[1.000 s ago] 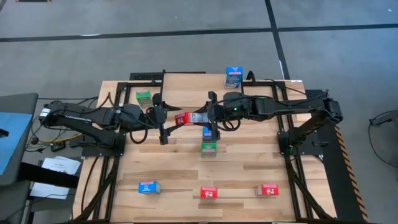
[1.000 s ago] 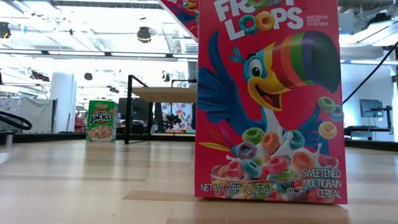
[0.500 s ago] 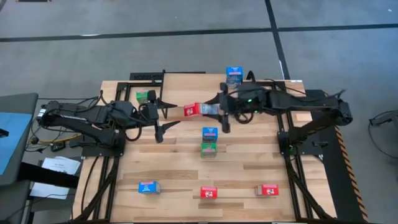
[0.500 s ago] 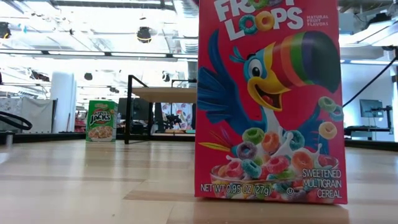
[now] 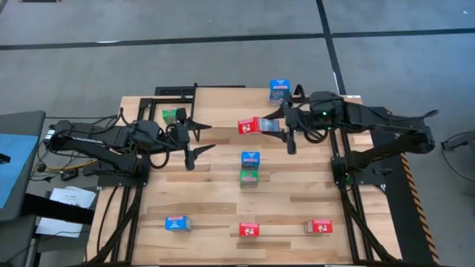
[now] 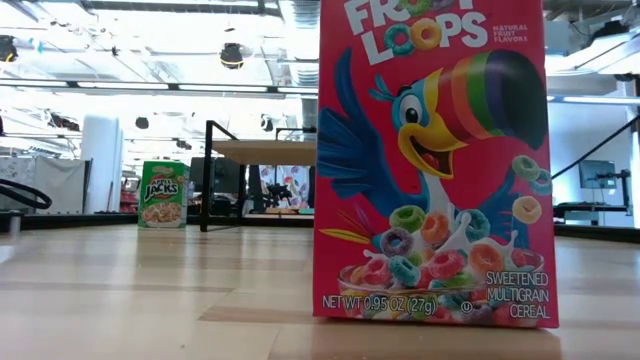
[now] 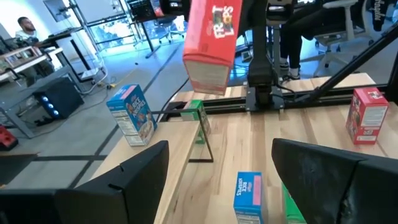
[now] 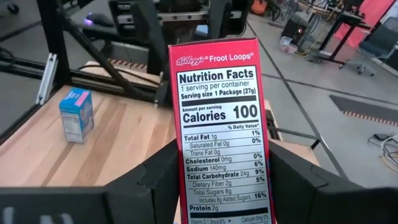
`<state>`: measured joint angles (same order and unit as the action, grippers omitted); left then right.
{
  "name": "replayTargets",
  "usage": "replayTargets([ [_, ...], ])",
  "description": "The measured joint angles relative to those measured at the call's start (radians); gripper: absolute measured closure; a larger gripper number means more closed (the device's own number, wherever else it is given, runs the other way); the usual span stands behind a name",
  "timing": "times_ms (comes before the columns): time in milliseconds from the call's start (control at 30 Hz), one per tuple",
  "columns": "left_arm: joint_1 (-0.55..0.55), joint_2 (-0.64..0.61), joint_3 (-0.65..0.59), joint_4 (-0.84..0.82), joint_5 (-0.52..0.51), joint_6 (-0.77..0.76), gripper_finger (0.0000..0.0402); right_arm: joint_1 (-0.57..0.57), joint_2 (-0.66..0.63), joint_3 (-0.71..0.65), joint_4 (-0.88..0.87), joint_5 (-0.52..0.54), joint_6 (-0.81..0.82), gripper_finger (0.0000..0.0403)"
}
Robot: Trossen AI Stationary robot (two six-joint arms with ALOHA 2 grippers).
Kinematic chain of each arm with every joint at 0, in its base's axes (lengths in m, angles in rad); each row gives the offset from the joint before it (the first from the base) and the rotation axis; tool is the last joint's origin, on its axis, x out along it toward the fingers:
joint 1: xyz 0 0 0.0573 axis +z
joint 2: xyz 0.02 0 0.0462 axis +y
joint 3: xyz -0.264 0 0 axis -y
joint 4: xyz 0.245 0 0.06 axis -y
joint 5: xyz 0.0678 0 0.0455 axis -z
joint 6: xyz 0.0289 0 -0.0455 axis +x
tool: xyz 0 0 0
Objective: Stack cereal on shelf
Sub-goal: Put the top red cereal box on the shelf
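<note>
**Operator:** Which step is in hand?

**Technician:** Transport, by my judgement. The right gripper (image 5: 273, 125) is clamped on a red cereal box (image 5: 248, 126) and holds it in the air above the far middle of the tabletop (image 5: 223, 194). In the right wrist view the two fingers (image 8: 155, 180) press the box's sides, nutrition panel facing the camera.

**Operator:** And the left arm?

**Technician:** The left gripper (image 5: 194, 137) waits at the left of the table — its fingers stand apart, nothing between them.

**Operator:** How does the carried box lie?

**Technician:** Its long axis slants upward, free end pointing toward the left arm. The left wrist view shows that end tipped up.

**Operator:** Where is the shelf?

**Technician:** The low view shows the shelf (image 6: 262, 150) at the far side, to the right of a green box (image 6: 163, 208). From above its board blends with the tabletop.

**Operator:** What does the next move call for?

**Technician:** Probably turning the box upright and carrying it over the shelf board before release. Other boxes lie close by — a blue box (image 5: 251, 158) stacked against a green one mid-table, another blue box (image 5: 279, 90) at the far edge.
</note>
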<state>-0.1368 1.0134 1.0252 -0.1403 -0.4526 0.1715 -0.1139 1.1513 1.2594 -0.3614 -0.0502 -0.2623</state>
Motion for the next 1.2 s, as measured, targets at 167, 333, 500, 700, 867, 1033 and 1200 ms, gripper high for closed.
replayTargets([
  [167, 0.0, 0.0, 0.0, -0.006, 0.0, 0.0, 0.0127, 0.0, -0.069, -0.095, 0.006, 0.0, 0.015, 0.0193],
  [333, 0.0, 0.0, 0.0, -0.006, 0.0, 0.0, 0.0127, 0.0, -0.124, -0.201, 0.069, 0.0, 0.075, 0.0187],
  [500, 0.0, 0.0, 0.0, -0.006, 0.001, 0.0, 0.0127, 0.0, -0.151, -0.322, 0.198, 0.024, 0.112, 0.0187],
  [700, 0.0, 0.0, 0.0, -0.006, 0.001, 0.0, 0.0127, -0.043, -0.155, -0.487, 0.449, 0.031, 0.159, 0.0187],
  [867, 0.0, 0.0, 0.0, -0.021, 0.001, 0.0, 0.0127, -0.1, -0.124, -0.612, 0.753, 0.032, 0.21, 0.0187],
  [1033, 0.0, 0.0, 0.0, -0.031, -0.001, 0.001, 0.0127, -0.159, -0.027, -0.682, 1.013, 0.032, 0.263, 0.0187],
  [1200, 0.0, 0.0, 0.0, -0.031, -0.005, 0.028, 0.0127, -0.191, 0.11, -0.694, 1.174, 0.033, 0.3, 0.0187],
])
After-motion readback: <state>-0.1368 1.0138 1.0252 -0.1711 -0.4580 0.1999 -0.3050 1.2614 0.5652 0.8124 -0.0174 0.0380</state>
